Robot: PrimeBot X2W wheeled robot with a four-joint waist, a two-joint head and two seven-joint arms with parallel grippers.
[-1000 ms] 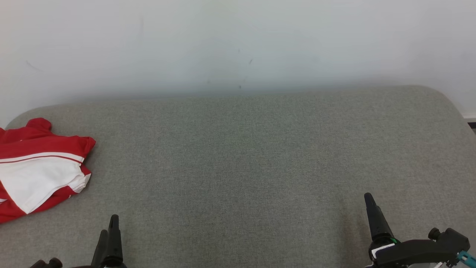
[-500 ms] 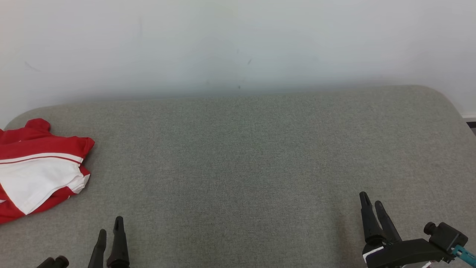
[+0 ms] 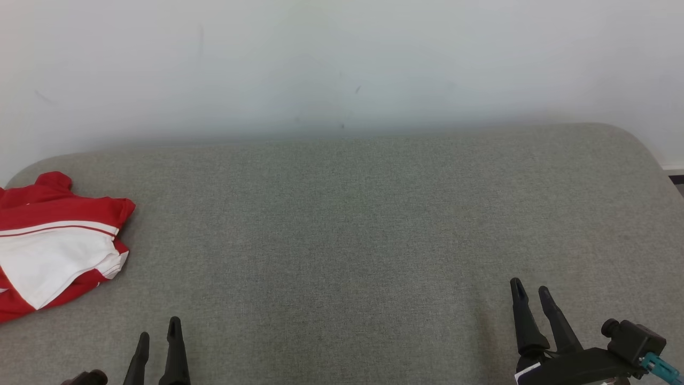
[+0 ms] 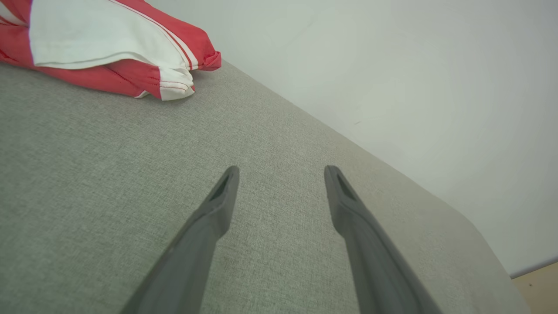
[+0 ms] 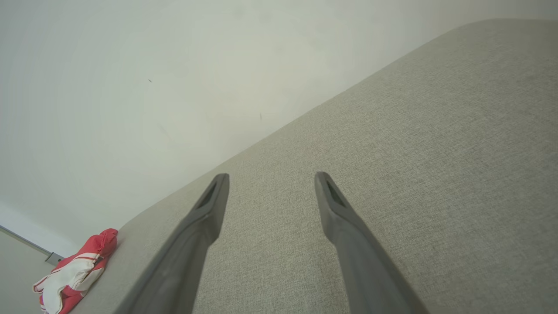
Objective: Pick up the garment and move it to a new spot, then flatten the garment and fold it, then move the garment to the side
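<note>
Nearest, at the bottom edge, my left hand [image 3: 158, 328] and right hand [image 3: 529, 286] hover spread and empty over the grey cushion [image 3: 347, 240]. Further up, at the left edge, the garment [image 3: 53, 240] lies bunched; I'd reach left and pinch its hem low.

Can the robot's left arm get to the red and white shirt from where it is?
Probably yes. The left gripper is open, and the shirt lies on the same side, at the left end of the grey cushion. Just bare cushion lies between them, so nothing blocks the way.
</note>
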